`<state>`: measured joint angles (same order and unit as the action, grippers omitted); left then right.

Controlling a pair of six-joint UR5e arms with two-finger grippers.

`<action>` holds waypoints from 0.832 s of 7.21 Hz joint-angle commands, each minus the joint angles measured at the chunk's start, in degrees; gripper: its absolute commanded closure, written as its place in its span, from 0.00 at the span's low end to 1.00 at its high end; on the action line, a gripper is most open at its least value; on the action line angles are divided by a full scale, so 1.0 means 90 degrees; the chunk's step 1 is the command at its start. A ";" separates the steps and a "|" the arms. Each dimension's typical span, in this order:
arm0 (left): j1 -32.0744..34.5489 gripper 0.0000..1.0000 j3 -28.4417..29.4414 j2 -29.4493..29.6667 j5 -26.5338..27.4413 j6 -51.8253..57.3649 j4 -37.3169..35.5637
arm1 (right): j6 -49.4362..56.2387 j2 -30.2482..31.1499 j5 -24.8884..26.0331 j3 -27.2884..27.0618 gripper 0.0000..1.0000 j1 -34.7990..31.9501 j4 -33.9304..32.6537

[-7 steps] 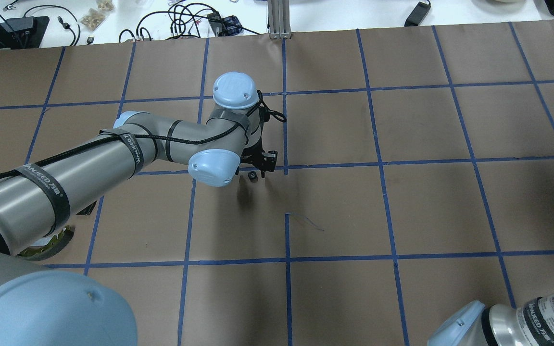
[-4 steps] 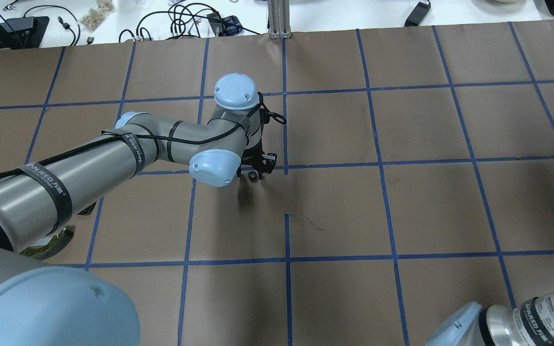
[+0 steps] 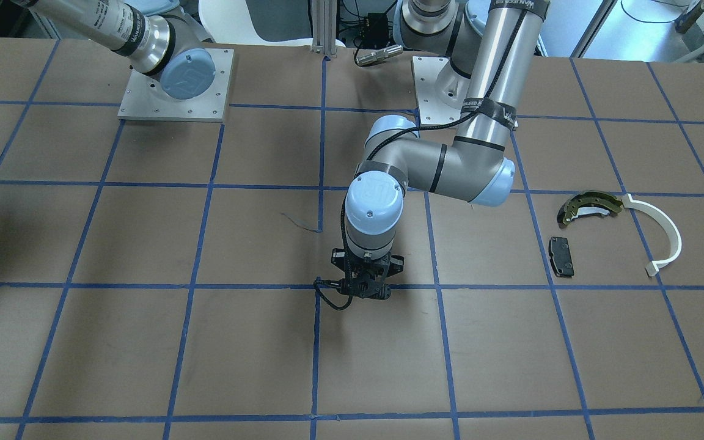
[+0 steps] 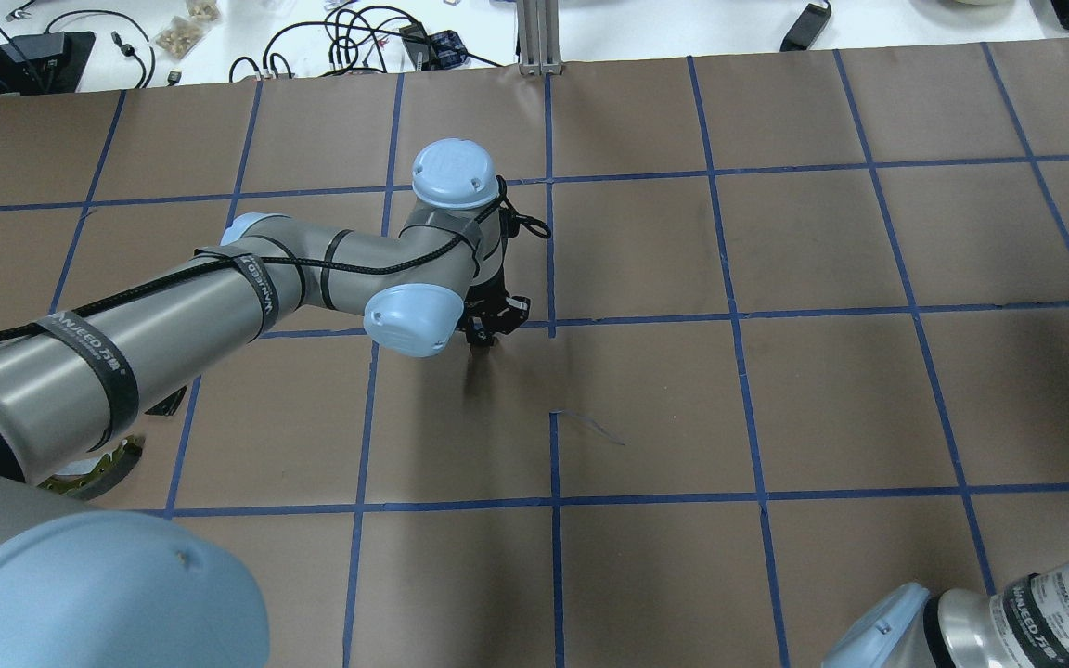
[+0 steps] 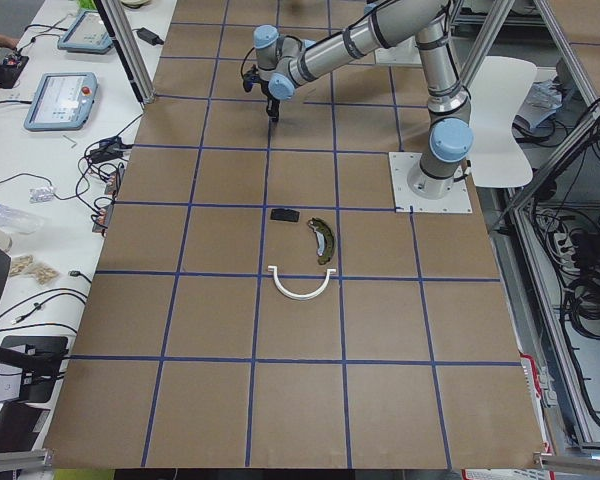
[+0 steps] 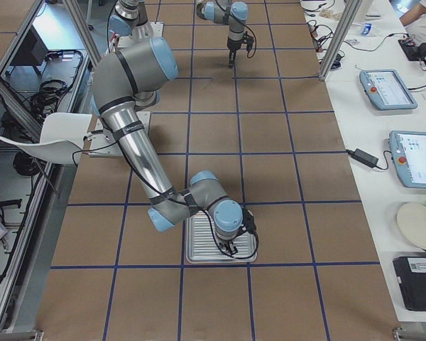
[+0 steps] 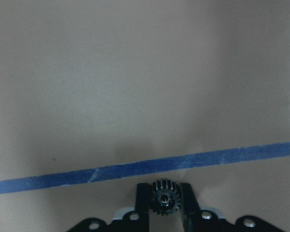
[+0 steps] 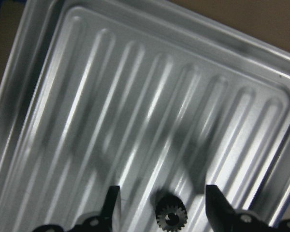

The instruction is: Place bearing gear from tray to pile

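Observation:
My left gripper [image 4: 484,336] is shut on a small black bearing gear [image 7: 163,203] near the table's middle, by a blue tape line; it also shows in the front view [image 3: 364,294]. My right gripper [image 8: 164,205] is open low over the metal tray [image 8: 135,96], and a second small gear [image 8: 171,216] lies on the tray between its fingers. The pile lies on the robot's left side: an olive-and-black brake shoe [image 3: 589,206], a white plastic arc [image 3: 663,235] and a black pad [image 3: 561,255]. The left gripper is well apart from the pile.
The tray [image 6: 199,241] sits at the table's end on the robot's right. The brake shoe [image 4: 94,468] peeks out under the left arm in the overhead view. Cables and tablets lie on the white bench [image 5: 70,100] beyond the table's far edge.
The left gripper, open around the gear lying on the table, has closed on it. The gear no longer shows beside the fingers in the overhead view.

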<state>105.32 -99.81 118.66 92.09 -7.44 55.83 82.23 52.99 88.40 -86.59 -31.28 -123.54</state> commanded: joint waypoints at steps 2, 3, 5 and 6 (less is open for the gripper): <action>-0.1383 1.00 0.1133 -0.0565 0.0381 0.0950 0.2311 | 0.0024 -0.0009 0.0061 -0.0018 0.43 0.0000 -0.0013; -0.1921 1.00 0.1516 -0.0693 0.0528 0.1205 0.2882 | 0.0004 -0.0009 0.0071 -0.0017 0.54 0.0000 -0.0013; -0.2820 1.00 0.1549 -0.0792 0.0803 0.1510 0.2869 | 0.0043 -0.0009 0.0100 -0.0018 0.67 0.0000 -0.0023; -0.3144 1.00 0.1520 -0.0792 0.0832 0.1897 0.2897 | 0.0169 -0.0009 0.0110 -0.0027 0.69 0.0000 -0.0023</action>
<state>81.27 -86.15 111.75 98.99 6.39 81.45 82.79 52.91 89.26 -86.79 -31.29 -123.72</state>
